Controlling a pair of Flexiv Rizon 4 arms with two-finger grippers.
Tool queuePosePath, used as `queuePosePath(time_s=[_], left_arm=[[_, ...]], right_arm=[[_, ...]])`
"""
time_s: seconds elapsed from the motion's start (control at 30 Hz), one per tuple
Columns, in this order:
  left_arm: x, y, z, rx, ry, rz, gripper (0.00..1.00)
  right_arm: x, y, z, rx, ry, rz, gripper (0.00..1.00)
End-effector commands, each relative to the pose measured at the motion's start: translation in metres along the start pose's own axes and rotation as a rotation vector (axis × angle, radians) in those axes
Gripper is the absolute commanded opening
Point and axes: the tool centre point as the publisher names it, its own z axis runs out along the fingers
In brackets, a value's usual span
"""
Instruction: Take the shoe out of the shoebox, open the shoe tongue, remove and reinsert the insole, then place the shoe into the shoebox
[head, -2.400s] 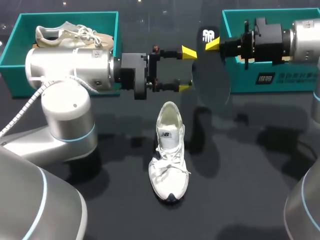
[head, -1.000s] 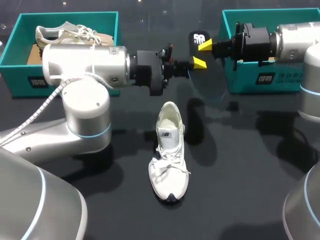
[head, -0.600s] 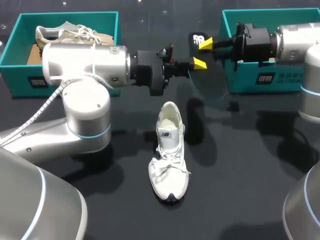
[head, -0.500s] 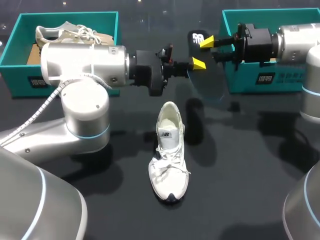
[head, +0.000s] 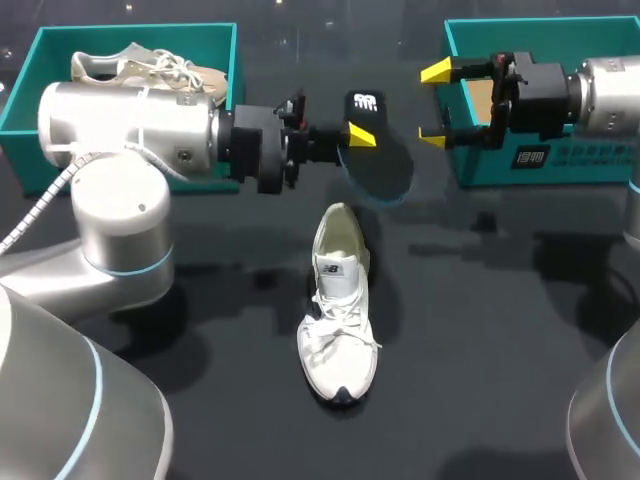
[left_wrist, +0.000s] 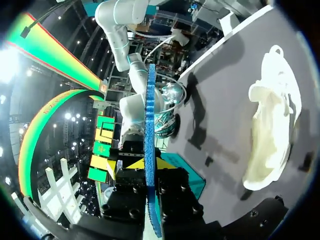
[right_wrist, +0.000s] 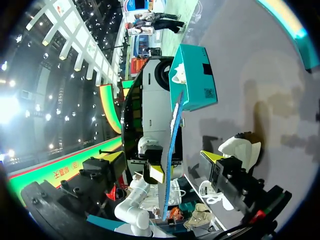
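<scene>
the left gripper (head: 352, 136) is clamped on the dark insole (head: 385, 170), which is pinched edge-on between its fingers (left_wrist: 167, 163) and held in the air. nearest, a white sneaker (head: 338, 320) is laid flat on the black table (head: 480, 340), toe toward the robot and heel below the insole. farther back, the right gripper (head: 434, 103) is held spread wide, apart from the insole, beside the right teal shoebox (head: 480, 165). a beige shoe (head: 140, 68) is seen in the left teal shoebox (head: 50, 45).
</scene>
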Motion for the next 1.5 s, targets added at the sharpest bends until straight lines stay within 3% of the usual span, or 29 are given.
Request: queuePosePath(time_s=[0.03,0.27,0.37,0.53,0.6,1.03,1.07,1.27,1.37,1.5], left_arm=[[-0.003,-0.008,-0.023,-0.014,0.064,0.059,0.00],[-0.003,-0.008,-0.023,-0.014,0.064,0.059,0.00],[-0.009,-0.008,-0.023,0.050,0.035,-0.139,0.00],[-0.011,0.009,-0.035,0.200,0.046,-0.735,0.00],[-0.010,0.012,-0.040,0.194,0.068,-0.862,0.00],[-0.011,0.012,-0.043,0.170,0.089,-0.846,0.00],[-0.012,0.011,-0.041,0.146,0.074,-0.883,0.00],[-0.012,0.004,-0.045,0.208,0.052,-1.240,0.00],[-0.019,0.004,-0.056,0.309,0.040,-1.489,0.00],[-0.020,0.004,-0.059,0.303,0.048,-1.505,0.00]], right_arm=[[0.000,-0.002,0.000,-0.003,-0.003,0.000,1.00],[0.000,-0.002,0.000,-0.003,-0.003,0.000,1.00],[0.000,-0.002,0.000,-0.003,-0.003,0.000,1.00],[0.000,-0.002,0.000,-0.003,-0.003,0.000,1.00],[0.000,-0.002,0.000,-0.003,-0.003,0.000,1.00],[0.000,-0.002,0.000,-0.003,-0.003,0.000,1.00],[0.000,-0.002,0.000,-0.003,-0.003,0.000,1.00],[0.000,-0.002,0.000,-0.003,-0.003,0.000,1.00],[0.000,-0.002,0.000,-0.003,-0.003,0.000,1.00],[0.000,-0.002,0.000,-0.003,-0.003,0.000,1.00]])
